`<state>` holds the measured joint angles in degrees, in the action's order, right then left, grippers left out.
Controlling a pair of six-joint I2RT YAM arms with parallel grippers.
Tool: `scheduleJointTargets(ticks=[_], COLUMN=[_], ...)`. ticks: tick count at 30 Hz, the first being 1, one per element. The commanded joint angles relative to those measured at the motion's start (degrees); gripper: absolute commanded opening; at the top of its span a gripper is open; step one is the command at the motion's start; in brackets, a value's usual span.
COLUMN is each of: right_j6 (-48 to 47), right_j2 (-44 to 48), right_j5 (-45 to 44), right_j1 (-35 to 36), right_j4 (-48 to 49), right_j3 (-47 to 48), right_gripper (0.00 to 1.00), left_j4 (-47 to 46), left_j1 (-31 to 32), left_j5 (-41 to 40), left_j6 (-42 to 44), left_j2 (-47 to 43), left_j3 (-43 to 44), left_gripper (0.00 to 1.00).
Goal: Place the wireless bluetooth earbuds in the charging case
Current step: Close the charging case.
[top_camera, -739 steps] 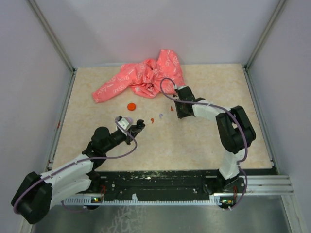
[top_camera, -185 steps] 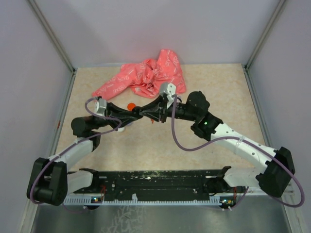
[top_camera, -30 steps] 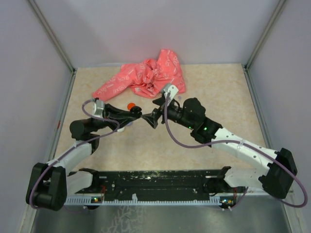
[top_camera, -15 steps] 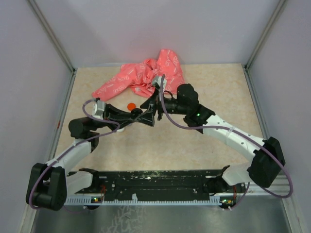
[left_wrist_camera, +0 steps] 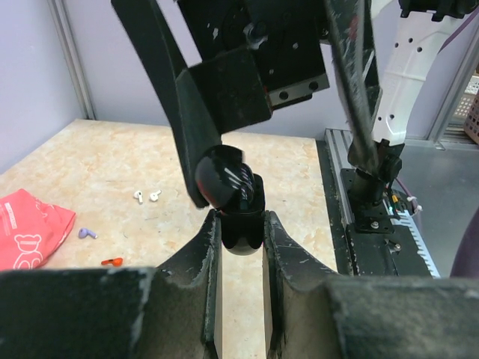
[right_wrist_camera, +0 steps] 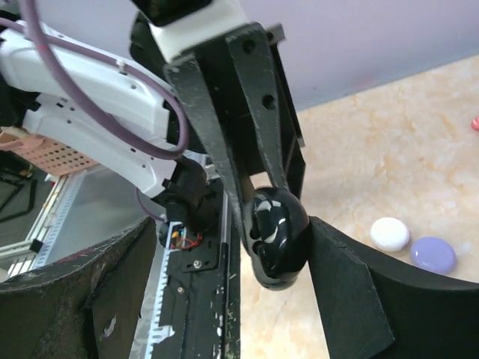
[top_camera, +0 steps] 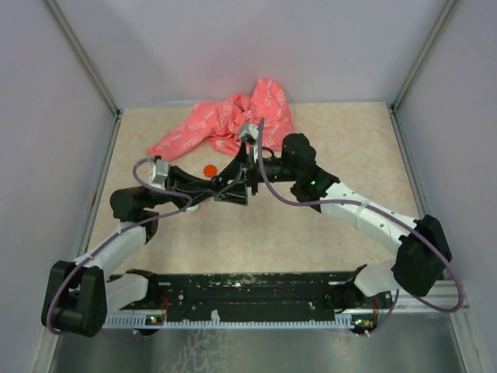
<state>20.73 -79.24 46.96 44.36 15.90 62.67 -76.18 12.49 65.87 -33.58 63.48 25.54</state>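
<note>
while left pincer (left_wrist_camera: 241, 224) clamps a black pod (right_wrist_camera: 277, 235), red charging case (top_camera: 210, 169) lies apart

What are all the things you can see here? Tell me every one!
Crumpled pink printed cloth: one, pink, back of the table.
Round red-orange disc: one, red-orange, just in front of the cloth.
Round white disc: one, white, on the table.
Round lavender disc: one, lavender, beside the white disc.
Tiny white pieces: two, white, side by side on the table.
Tiny lavender piece: one, lavender, near the cloth.
Tiny red-orange piece: one, red-orange, near the lavender piece.
Glossy black rounded piece: one, black, held above the table.
Beige marbled table: one, beige, under everything.
Left hand: one, black, pinching the black piece.
Right hand: one, black, open around the black piece.
</note>
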Motion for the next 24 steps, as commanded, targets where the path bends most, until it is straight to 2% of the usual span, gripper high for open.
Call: scheduleJointTargets(ticks=[1,10,13,19,24], right_j6=[0.25,-1.57,-4.53,-8.82,-10.19], right_j2=[3.6,5.56,7.28,10.75,13.92], right_j5=[3.94,2.45,-3.04,-20.27,-27.42], right_j1=[-0.41,-0.54,-0.85,-1.23,-1.29], right_j4=[7.74,7.37,3.38,-8.2,-12.0], right_j3=[0.42,-1.2,-2.33,-5.21,-9.17], right_gripper=[0.78,0.78,0.78,0.79,0.79], left_j4=[0.23,2.82,7.68,21.0,22.2], left_j1=[-0.19,-0.19,-0.19,-0.19,-1.0], left_j5=[0.22,-1.12,-3.75,-13.44,-16.94], left_j6=[0.71,1.47,2.83,4.16,0.67], left_j2=[0.04,0.06,0.34,3.0,6.88], left_j3=[1.71,1.86,2.2,2.76,1.56], left_gripper=[0.0,0.0,0.0,0.0,0.0])
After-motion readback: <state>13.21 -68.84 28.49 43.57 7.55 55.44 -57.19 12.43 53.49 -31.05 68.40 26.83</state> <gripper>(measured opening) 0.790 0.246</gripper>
